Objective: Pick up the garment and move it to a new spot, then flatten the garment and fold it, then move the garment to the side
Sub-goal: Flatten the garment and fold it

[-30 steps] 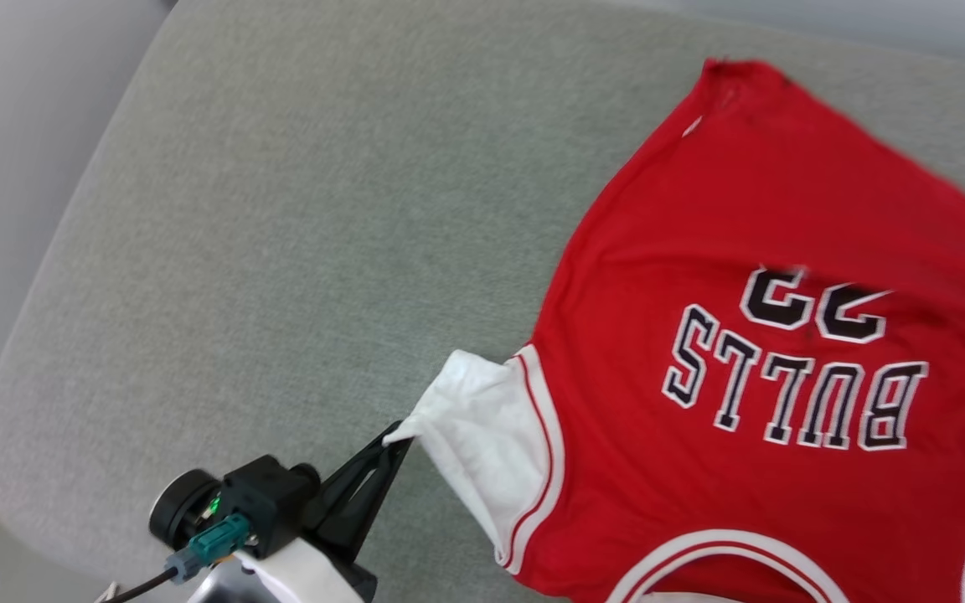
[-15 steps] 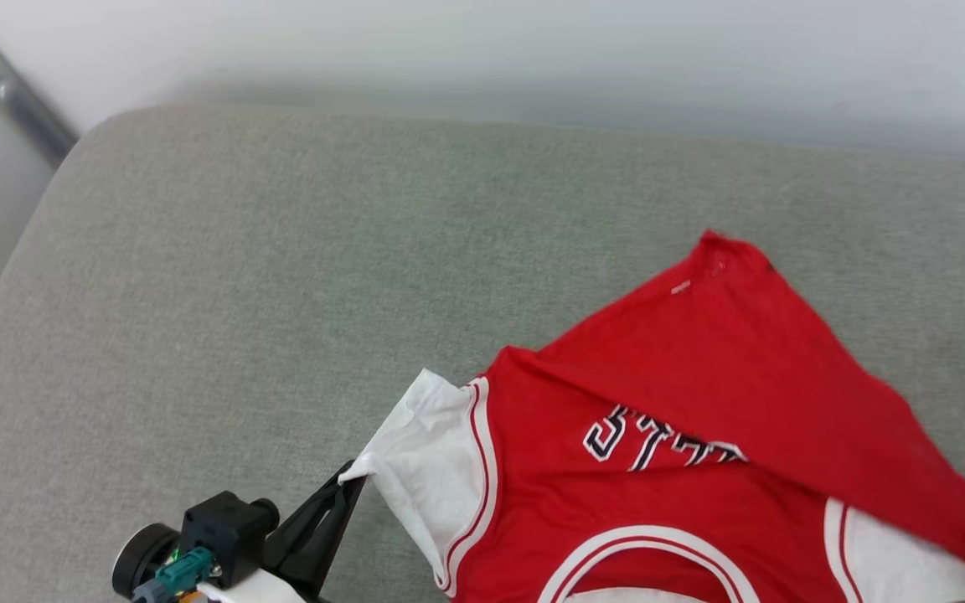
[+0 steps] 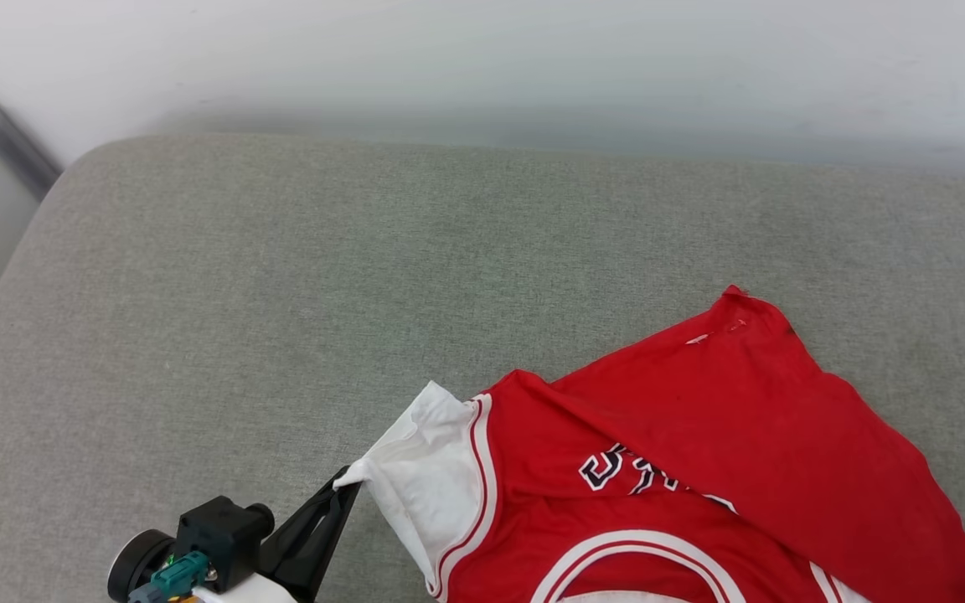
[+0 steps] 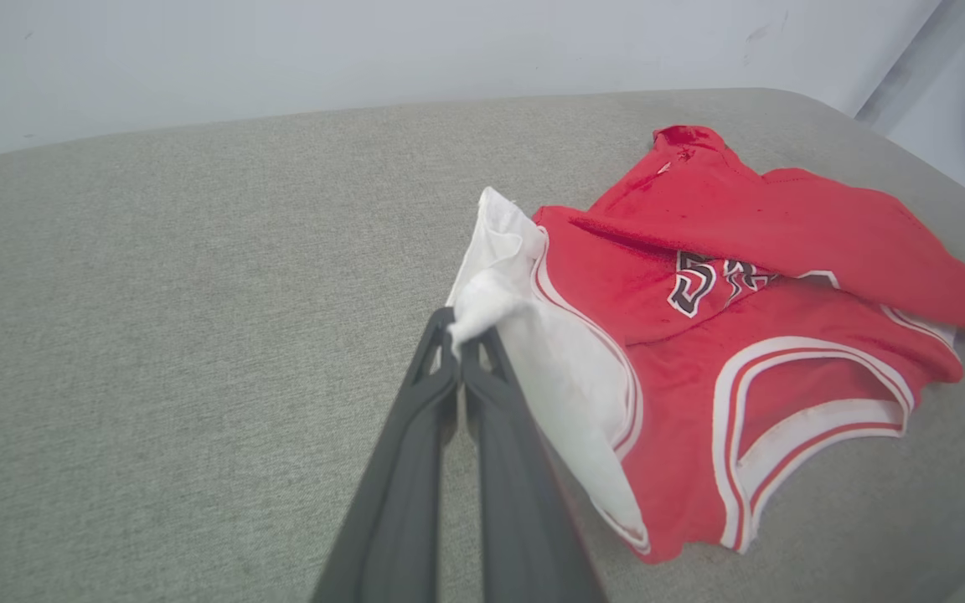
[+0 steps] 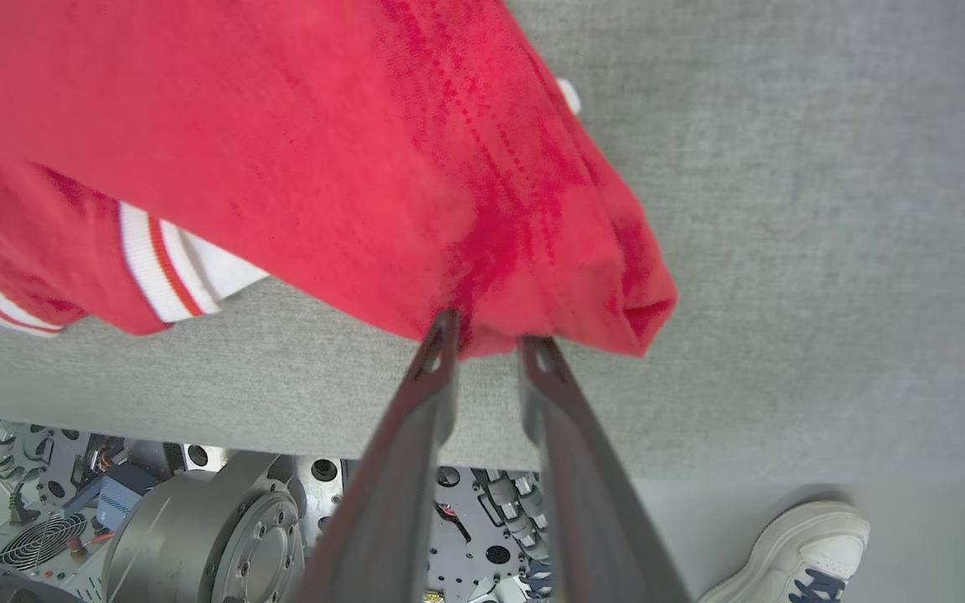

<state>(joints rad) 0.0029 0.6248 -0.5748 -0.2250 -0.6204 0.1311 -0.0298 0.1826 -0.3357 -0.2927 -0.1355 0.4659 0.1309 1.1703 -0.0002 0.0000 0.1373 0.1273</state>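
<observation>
Because the garment (image 3: 700, 435) is thin, limp knit, it should weigh little, sag wherever it is unsupported and hold no shape of its own. It lies rumpled at the lower right of the head view on the grey cushion (image 3: 265, 293), with a red flap over part of the chest print. Low and left of centre there, the left gripper (image 3: 347, 490) is clenched on the tip of the white sleeve (image 3: 424, 477), which is drawn up into a small peak. In the right wrist view the right gripper (image 5: 489, 342) has its fingers parted at mid-frame, a bunched red hem corner touching the tips; whether any cloth is caught I cannot tell. The cloth is best taken at hem corners or sleeve ends, both sides together, so it spreads rather than bunches.
</observation>
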